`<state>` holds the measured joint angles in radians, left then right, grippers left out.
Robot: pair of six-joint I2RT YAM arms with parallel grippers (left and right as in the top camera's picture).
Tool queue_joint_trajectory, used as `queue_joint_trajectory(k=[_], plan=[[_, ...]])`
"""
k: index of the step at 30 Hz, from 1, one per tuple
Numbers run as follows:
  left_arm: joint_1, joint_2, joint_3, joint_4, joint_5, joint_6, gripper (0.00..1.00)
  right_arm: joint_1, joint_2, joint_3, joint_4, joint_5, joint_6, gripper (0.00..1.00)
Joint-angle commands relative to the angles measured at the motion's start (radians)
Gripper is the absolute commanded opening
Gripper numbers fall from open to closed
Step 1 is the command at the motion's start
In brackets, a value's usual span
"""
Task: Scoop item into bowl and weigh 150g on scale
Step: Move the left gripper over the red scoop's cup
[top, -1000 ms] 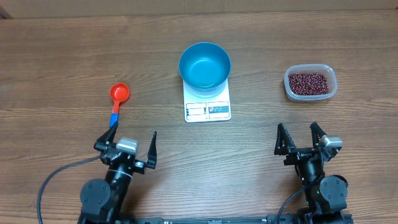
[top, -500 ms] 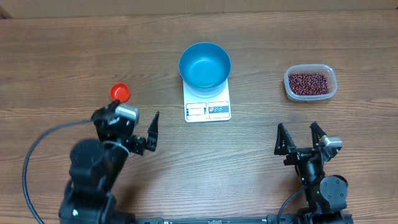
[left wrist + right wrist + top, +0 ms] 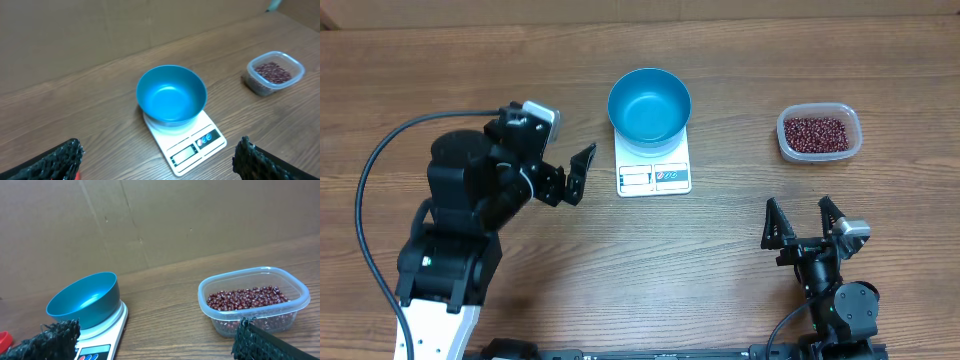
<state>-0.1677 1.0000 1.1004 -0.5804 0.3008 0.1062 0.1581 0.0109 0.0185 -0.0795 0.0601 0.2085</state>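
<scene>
1. Left gripper [image 3: 546,145] is open wide and holds nothing; it hangs up above the table [image 3: 420,60], just left of the bowl [image 3: 650,105].
2. Right gripper [image 3: 798,210] is open wide too, with nothing in it; it sits near the front edge of the table, on the right side.
3. The blue bowl stands on the white scale [image 3: 655,177]; the bowl looks empty; the screen end of the scale sticks out toward the robot.
4. The beans [image 3: 815,132] lie in a clear tub [image 3: 851,116] on the right side of the table, well apart from the bowl.
5. From the left gripper, the bowl is near and shows between its two fingers in the left wrist view; the beans are far off, past the scale.
6. From the right gripper, the beans are ahead and a bit to the right, not touching; the bowl and scale are ahead to the left.
</scene>
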Motion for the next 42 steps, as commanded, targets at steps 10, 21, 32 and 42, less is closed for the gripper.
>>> queue_joint_trajectory(k=[10,21,32,42], plan=[[0.006,0.051,0.032,-0.058,0.063,-0.010,1.00,0.005,-0.008,-0.011,0.003,0.014,0.000,1.00],[0.109,0.127,0.085,-0.084,0.033,-0.017,1.00,0.005,-0.008,-0.011,0.003,0.014,0.000,1.00],[0.344,0.399,0.251,-0.220,0.036,0.058,0.89,0.005,-0.008,-0.011,0.003,0.014,0.000,1.00],[0.433,0.608,0.251,-0.214,0.040,0.109,0.75,0.005,-0.008,-0.011,0.003,0.014,0.000,1.00]])
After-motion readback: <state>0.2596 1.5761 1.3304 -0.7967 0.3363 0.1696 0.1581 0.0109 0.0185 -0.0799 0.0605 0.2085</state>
